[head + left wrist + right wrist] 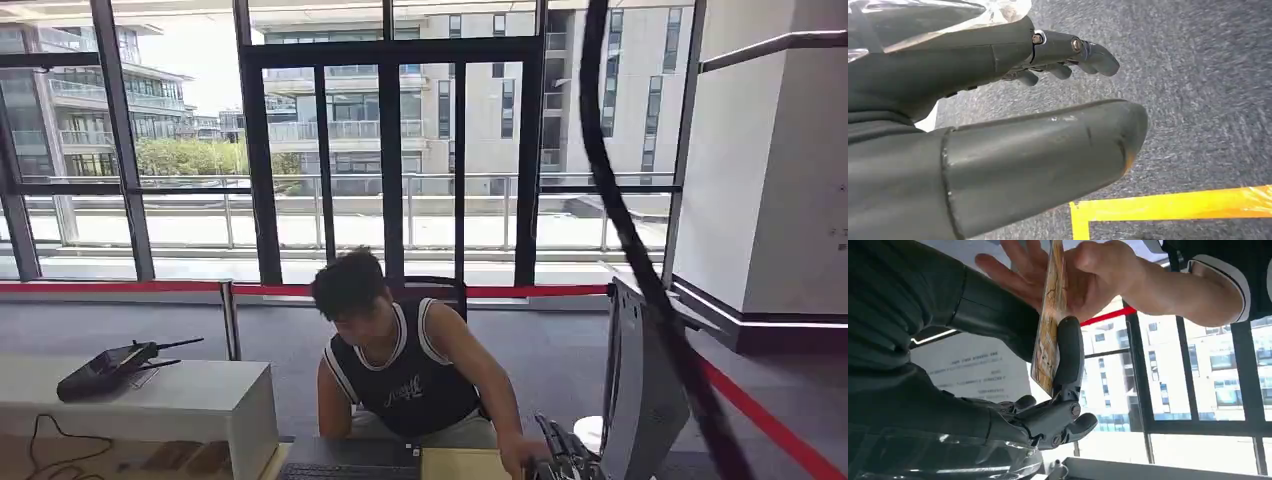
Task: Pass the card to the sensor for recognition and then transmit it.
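Observation:
An orange patterned card [1049, 325] stands edge-on, pinched between the thumb and a dark finger [1069, 352] of my right hand [1040, 421]. A person's open hand [1088, 275] is beside the card's far end at the same time. In the head view my right hand [566, 460] sits at the lower edge, with the seated person's hand [520, 458] reaching to it. A grey upright screen [640, 395] stands just right of it. My left hand [978, 65] hangs over grey carpet, fingers apart and holding nothing.
The person [405, 370] in a dark vest sits behind the desk with a keyboard [345, 470] and a tan pad [465, 464]. A white table [200, 400] at left carries a black device [105, 370]. Red barrier tape [300, 288], a black cable [640, 265], yellow floor tape [1173, 205].

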